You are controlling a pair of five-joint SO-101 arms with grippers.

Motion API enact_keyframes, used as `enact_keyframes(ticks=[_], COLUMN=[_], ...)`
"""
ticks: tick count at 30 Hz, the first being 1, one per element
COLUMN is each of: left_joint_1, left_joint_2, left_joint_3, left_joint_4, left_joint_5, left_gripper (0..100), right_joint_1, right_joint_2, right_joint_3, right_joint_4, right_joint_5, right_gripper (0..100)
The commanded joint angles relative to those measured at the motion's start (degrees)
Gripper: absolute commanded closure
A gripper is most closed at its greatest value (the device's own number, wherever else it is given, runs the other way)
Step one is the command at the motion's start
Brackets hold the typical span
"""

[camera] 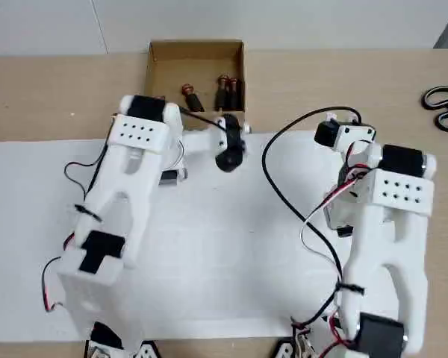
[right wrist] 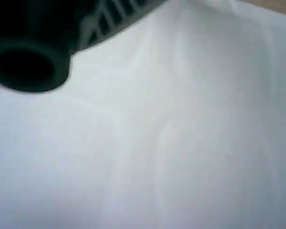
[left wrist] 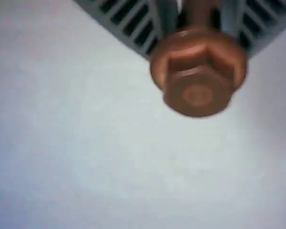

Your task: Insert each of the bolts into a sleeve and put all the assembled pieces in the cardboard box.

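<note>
Left gripper (left wrist: 198, 16): I have it pinched on the bolt, with my ribbed fingers (left wrist: 124, 19) pressing its shank from both sides. Seen from above, this arm's tip hangs over the far edge of the paper, just near the box's near wall.
Bolt (left wrist: 198, 71): copper, with a flanged hex head that faces my left wrist camera. Its long axis runs straight back from the head between my fingers, so most of the shank is hidden. It hangs over the paper.
Box (camera: 158, 74): cardboard, open at the top. It sits on the table just beyond the paper's far edge.
Lone piece (camera: 190, 95): it lies in the box, left of the middle, tilted, with its copper head at the far-left end.
Pair (camera: 229, 93): two pieces lie side by side in the right half of the box. Their long axes run near to far, copper heads at the far end.
Paper (camera: 224, 246): a white sheet on the table (camera: 45, 89), under both my arms.
Right gripper (right wrist: 62, 33): I hold the sleeve in it, and one ribbed finger (right wrist: 114, 16) shows beside the tube.
Sleeve (right wrist: 28, 64): a black tube whose open mouth faces my right wrist camera. Its long axis runs back from the mouth along the finger, and it is over the paper.
Scissors (camera: 444, 106): they lie on bare table at the far right, well apart from the rest.
</note>
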Motion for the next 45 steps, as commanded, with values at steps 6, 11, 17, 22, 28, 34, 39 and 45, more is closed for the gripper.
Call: enact_keyframes(ticks=[6, 11, 17, 22, 28, 34, 39, 45], left_joint_1=[-0.2, -1.1, -2.0, -2.3, -4.8, -4.9, -4.9, -4.9], left_joint_2=[-15.8, -22.3, -33.9, -41.7, -51.8, -58.9, -65.9, -76.2], left_joint_3=[-2.8, -2.9, -2.8, -2.7, -2.6, -0.8, 4.4, 17.6], left_joint_4=[1.2, 1.2, 0.1, 0.1, 0.0, -0.2, -4.0, -8.8], left_joint_5=[11.9, 23.6, 25.1, 25.9, 36.1, 48.3, 58.3, 64.6], left_gripper=[99, 99, 99, 99, 99, 99, 99, 99], right_joint_1=[-1.0, -1.0, -1.0, -1.0, -1.0, -2.9, -5.1, -5.3], right_joint_2=[-11.6, -13.8, -19.2, -27.7, -37.6, -45.9, -52.2, -59.6], right_joint_3=[-0.4, -0.4, -0.4, -0.3, 3.8, 8.7, 15.0, 24.4], right_joint_4=[0.9, 0.9, 0.9, 0.7, 0.1, -4.4, -9.8, -15.7], right_joint_5=[3.0, 3.5, 3.5, 3.5, 2.5, -2.4, -4.7, -7.6], right_gripper=[99.5, 99.5, 99.5, 99.5, 99.6, 99.6, 99.6, 99.6])
